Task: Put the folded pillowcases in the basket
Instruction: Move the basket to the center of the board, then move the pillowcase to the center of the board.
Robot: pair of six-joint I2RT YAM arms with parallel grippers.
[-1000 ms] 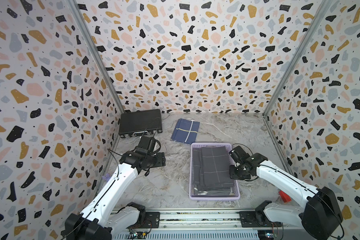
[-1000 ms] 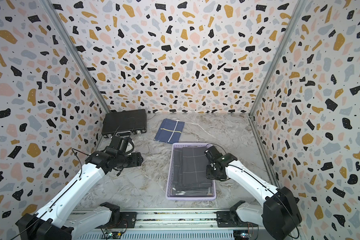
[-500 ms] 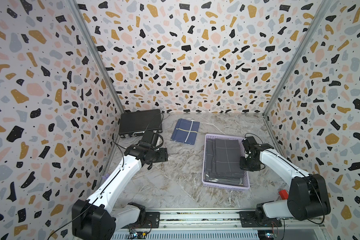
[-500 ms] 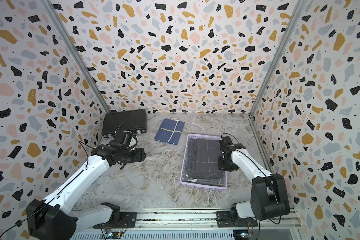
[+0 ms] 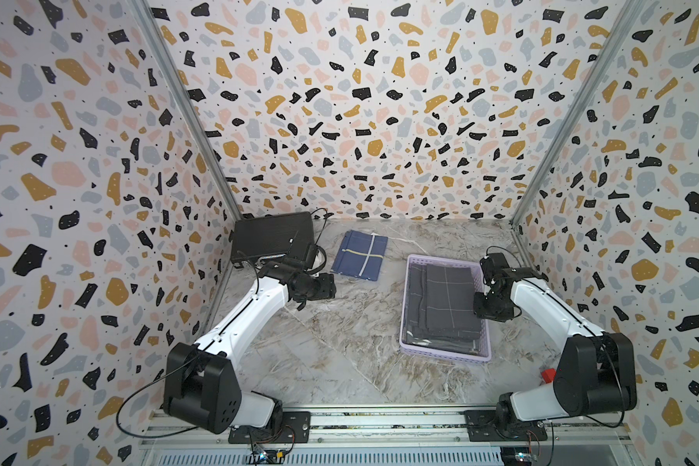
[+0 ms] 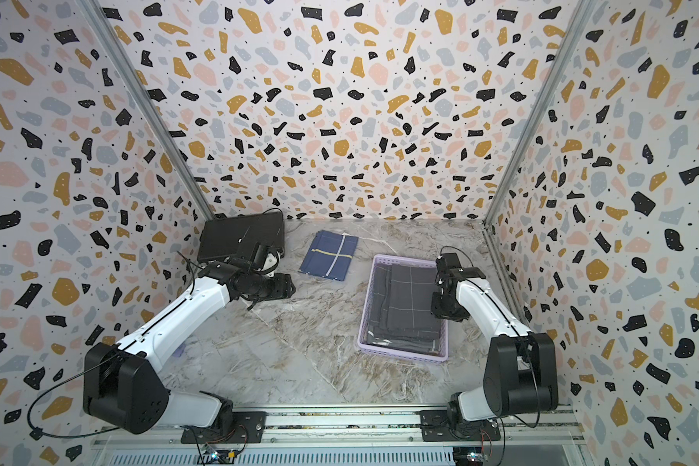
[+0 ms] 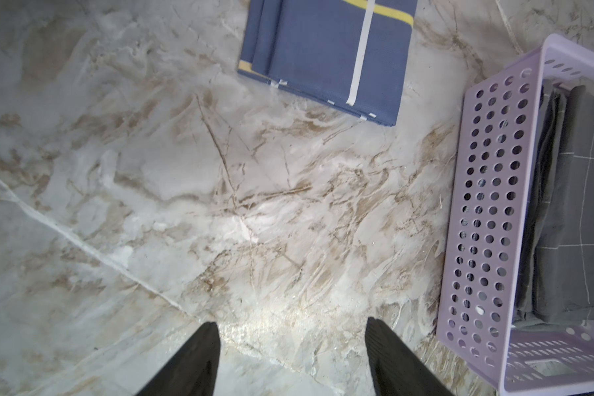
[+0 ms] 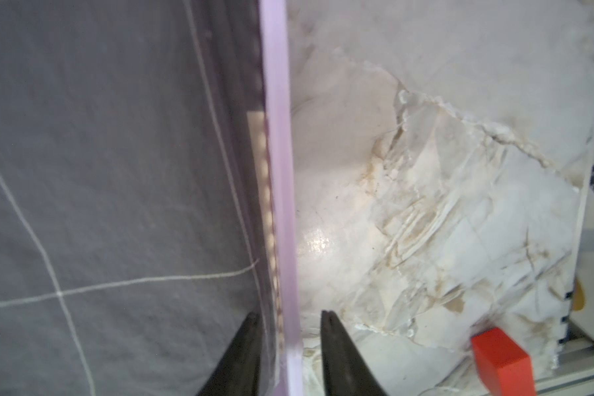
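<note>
Lying flat in both top views, the folded grey cloths fill the basket (image 6: 400,355); the blue pillowcase (image 5: 360,254) sits apart beside a black case (image 5: 273,238).

The left wrist view shows the left gripper (image 7: 292,356) spread wide over bare table (image 7: 151,192).

The right wrist view shows the right gripper (image 8: 290,349) straddling the basket's rim (image 8: 278,171), jaws parted, gripping nothing.

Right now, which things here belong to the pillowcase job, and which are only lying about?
Belong to the job:
blue folded pillowcase
lilac basket
grey folded cloths, already in the basket

Only lying about:
black case
red block
</note>
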